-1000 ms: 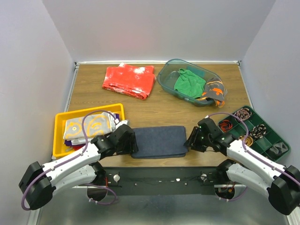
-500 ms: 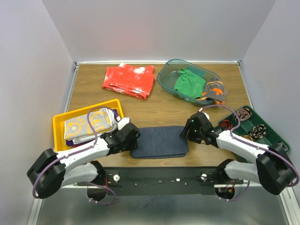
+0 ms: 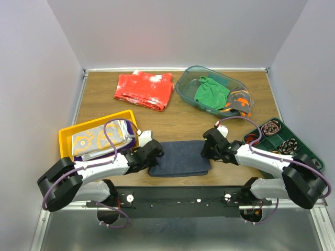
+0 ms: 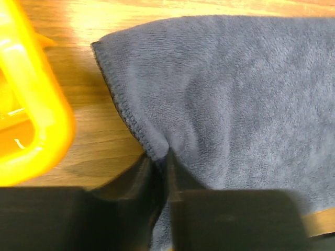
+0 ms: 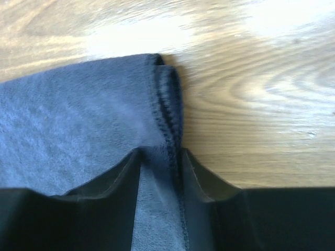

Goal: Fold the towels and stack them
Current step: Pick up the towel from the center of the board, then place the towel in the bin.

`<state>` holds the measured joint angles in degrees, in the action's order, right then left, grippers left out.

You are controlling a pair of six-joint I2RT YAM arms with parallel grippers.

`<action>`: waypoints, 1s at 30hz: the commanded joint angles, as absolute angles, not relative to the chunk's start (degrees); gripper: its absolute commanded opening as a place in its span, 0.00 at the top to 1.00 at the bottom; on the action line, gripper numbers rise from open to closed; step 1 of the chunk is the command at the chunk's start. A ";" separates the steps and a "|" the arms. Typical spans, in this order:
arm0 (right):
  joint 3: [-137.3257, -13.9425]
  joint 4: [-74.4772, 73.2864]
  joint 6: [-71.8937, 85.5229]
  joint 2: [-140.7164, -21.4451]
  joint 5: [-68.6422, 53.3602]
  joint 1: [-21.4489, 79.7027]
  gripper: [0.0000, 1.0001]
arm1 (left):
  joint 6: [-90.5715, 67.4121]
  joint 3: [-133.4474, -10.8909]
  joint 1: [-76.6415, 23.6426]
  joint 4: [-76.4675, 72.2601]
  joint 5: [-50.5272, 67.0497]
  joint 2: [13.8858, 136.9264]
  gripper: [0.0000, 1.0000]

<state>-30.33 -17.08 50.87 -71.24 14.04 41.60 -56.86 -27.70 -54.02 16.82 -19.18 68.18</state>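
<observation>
Towels (image 3: pixel 99 138) in yellow tray (image 3: pixel 64 144) and teal bin (image 3: pixel 184 88)

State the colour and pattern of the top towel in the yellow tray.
The top towel is grey with yellow circles; the top external view shows it best.

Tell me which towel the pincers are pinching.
The dark navy towel, lying flat on the table; left pincer and right pincer each pinch one end. The grey-and-yellow towel sits in the yellow tray, the green towel in the clear bin.
</observation>
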 commanded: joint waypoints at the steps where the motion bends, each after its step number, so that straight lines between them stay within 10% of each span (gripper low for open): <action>1: -31.11 -20.65 52.73 -75.75 16.52 44.73 0.72 | -60.29 -27.15 -57.21 20.29 -21.52 71.01 0.97; 4: -33.13 -22.14 52.65 -75.15 16.52 45.35 0.99 | -60.73 -31.37 -59.76 26.51 -25.56 70.58 1.00; 30: -65.63 -30.15 43.87 -80.14 15.21 45.26 0.99 | -58.28 -55.37 -55.83 57.74 -41.40 56.17 1.00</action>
<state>-56.27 -30.33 47.20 -74.63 16.01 44.95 -58.26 -51.33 -59.94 49.08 -35.55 59.29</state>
